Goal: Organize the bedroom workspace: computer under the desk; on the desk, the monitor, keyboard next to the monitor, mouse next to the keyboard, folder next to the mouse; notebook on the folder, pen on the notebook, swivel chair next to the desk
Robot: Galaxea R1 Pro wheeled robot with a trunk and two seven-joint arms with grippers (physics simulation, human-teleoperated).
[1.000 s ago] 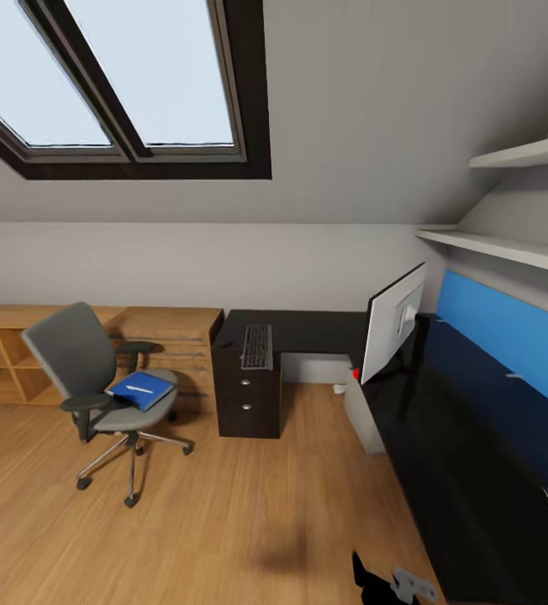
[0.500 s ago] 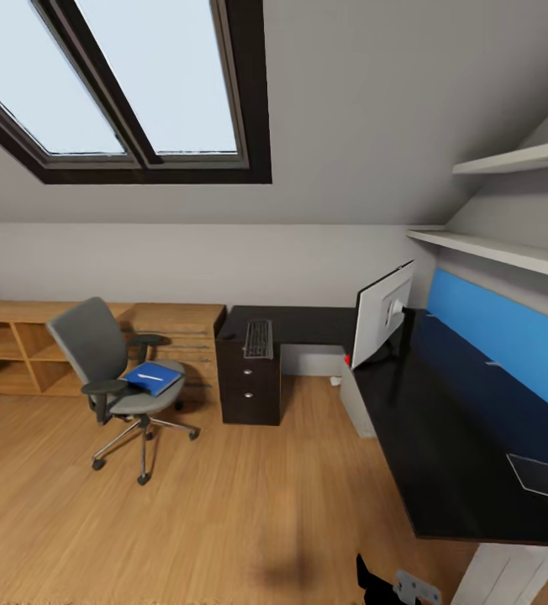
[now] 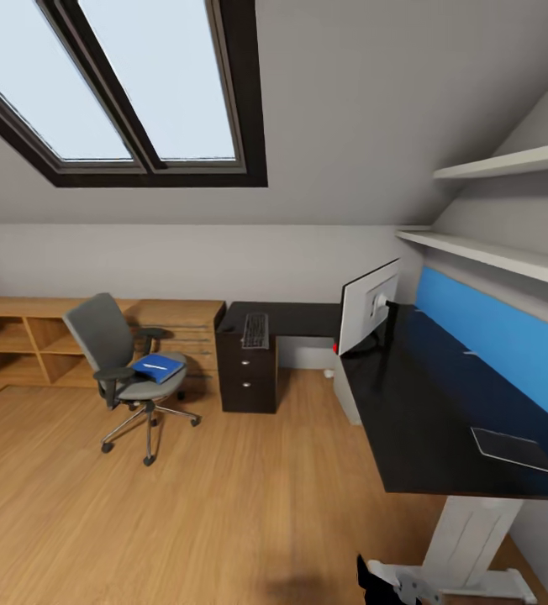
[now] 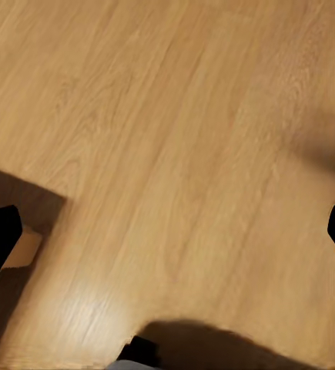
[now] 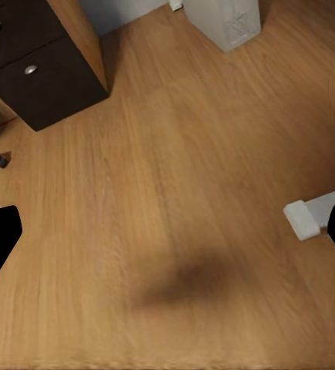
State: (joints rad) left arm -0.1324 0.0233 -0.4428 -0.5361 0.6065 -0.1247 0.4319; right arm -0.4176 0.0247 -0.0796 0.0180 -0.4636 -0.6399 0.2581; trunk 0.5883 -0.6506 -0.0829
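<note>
The swivel chair (image 3: pixel 114 357) stands on the floor left of the black desk (image 3: pixel 425 420), apart from it. On its seat lies the blue folder (image 3: pixel 152 370) with a thin white pen (image 3: pixel 161 366) on top. The monitor (image 3: pixel 366 315) stands on the desk at its corner. The keyboard (image 3: pixel 255 329) lies above the drawers (image 3: pixel 247 378). The pale computer (image 3: pixel 344 393) sits under the desk. A flat dark notebook (image 3: pixel 513 449) lies near the desk's near end. I cannot make out the mouse. My left gripper (image 4: pixel 167 235) and right gripper (image 5: pixel 167 235) hang open over bare floor.
Low wooden shelving (image 3: pixel 22 344) and a wooden chest (image 3: pixel 186 336) line the far wall. The desk's white leg (image 3: pixel 463 538) stands close at the right; its foot (image 5: pixel 306 217) and the drawer unit (image 5: pixel 36 77) show in the right wrist view. Wall shelves (image 3: pixel 492 252) hang above the desk.
The whole head view has shifted: the camera has backed away, so the chair and desk look smaller and the desk's white leg has come into view. Nothing in the room has moved.
</note>
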